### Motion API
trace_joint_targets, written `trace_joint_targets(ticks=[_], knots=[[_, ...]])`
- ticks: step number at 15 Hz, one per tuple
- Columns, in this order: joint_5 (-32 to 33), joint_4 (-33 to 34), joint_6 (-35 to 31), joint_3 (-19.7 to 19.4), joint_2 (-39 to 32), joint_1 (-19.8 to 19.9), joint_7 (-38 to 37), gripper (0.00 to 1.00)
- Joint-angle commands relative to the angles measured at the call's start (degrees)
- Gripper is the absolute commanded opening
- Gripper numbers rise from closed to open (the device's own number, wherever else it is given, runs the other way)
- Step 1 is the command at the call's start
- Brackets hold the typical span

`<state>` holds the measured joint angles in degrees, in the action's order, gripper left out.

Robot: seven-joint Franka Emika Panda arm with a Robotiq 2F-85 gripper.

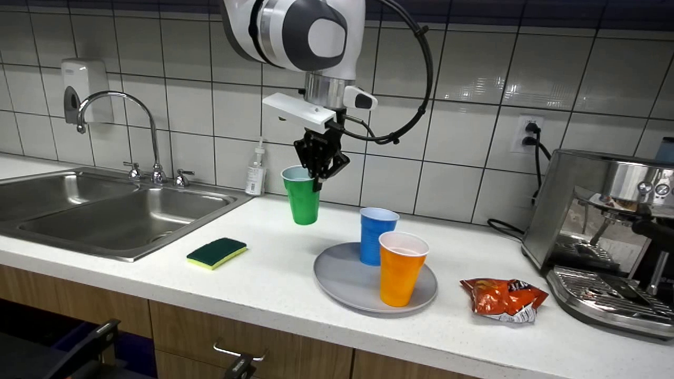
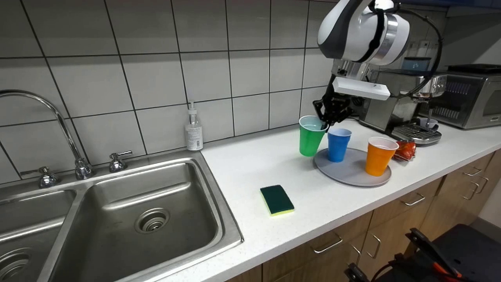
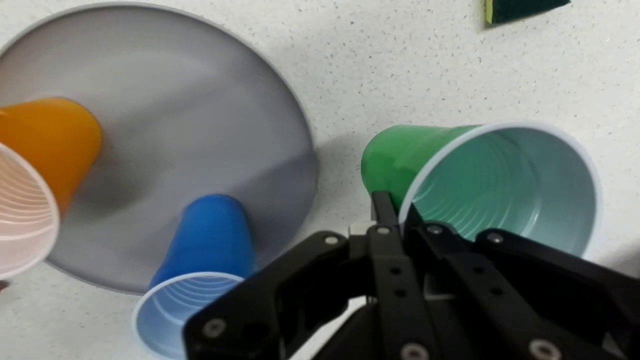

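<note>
My gripper [image 1: 317,181] is shut on the near rim of a green cup [image 1: 303,205]. In the wrist view the gripper [image 3: 396,207] has one finger inside the green cup [image 3: 425,150] and one outside, with the white rim between them. The cup is slightly tilted in both exterior views; whether its base touches the counter is hard to tell. Beside it is a round grey plate [image 1: 337,271], bearing a blue cup [image 1: 375,242] and an orange cup [image 1: 398,276], both upright. In the wrist view the blue cup [image 3: 212,240] is left of the gripper.
A green and yellow sponge [image 1: 216,252] lies between plate and sink [image 2: 225,219]. A soap bottle [image 2: 194,133] stands by the tiled wall near the tap [image 1: 152,137]. A red snack bag [image 1: 505,299] and a coffee machine [image 1: 590,210] are beyond the plate.
</note>
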<state>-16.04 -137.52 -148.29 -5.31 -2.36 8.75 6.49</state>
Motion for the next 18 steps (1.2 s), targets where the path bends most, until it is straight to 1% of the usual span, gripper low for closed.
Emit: trace_joint_targets(ticks=[1,9,15,18], knots=[[0.9,-2.9,-1.5,-1.7,2.9,0.2,-3.3,0.01],[2.1,-4.4,-2.7,-4.7,2.6,1.1,-8.4,0.01],[5.3,-4.4,-2.9,-6.2,1.6,1.5,-14.9,0.01],[5.8,-4.6,-2.7,-6.5,1.1,1.6,-17.3,0.01]])
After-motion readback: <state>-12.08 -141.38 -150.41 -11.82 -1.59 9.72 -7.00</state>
